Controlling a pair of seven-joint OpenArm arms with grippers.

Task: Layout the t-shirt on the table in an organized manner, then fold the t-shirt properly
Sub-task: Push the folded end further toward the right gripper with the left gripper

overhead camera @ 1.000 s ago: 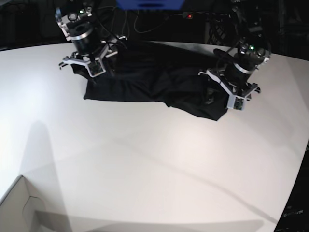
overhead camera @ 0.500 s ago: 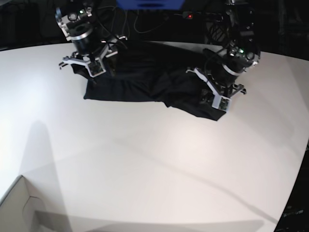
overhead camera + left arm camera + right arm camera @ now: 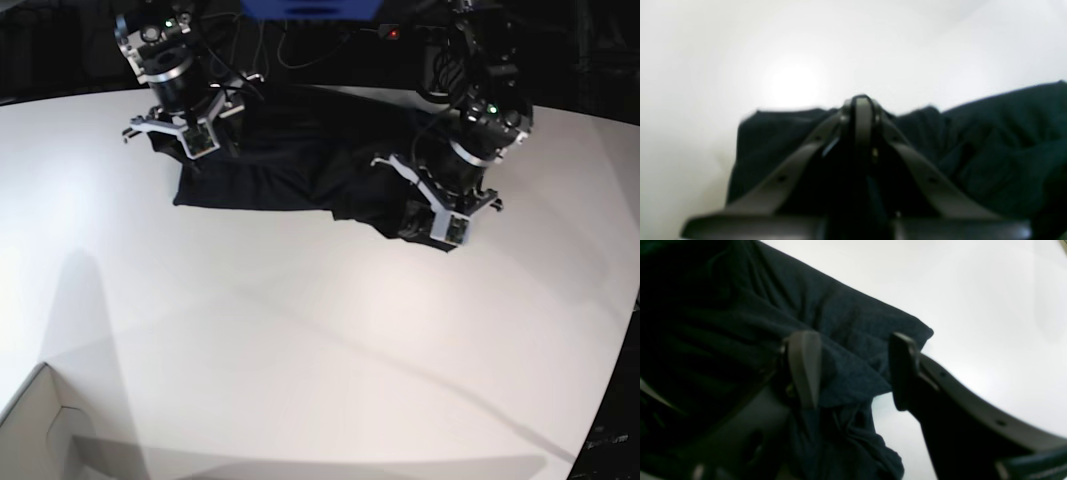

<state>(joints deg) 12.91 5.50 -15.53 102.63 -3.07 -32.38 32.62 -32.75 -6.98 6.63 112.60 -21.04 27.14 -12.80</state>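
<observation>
T-shirt lies bunched at the desk's far edge. Left fingers are clenched on its near-right hem; right fingers stand parted, straddling a fold at the shirt's far-left corner. Best to close the right first, then draw both corners apart evenly, low over the desk, to avoid wrinkling.

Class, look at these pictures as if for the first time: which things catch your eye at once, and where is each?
The crumpled black t-shirt stands out first, lying bunched at the far side of the big white table. One gripper sits at each end of it: the left gripper is shut on the cloth at the shirt's near corner, and the right gripper stands open over a fold at the other end.
</observation>
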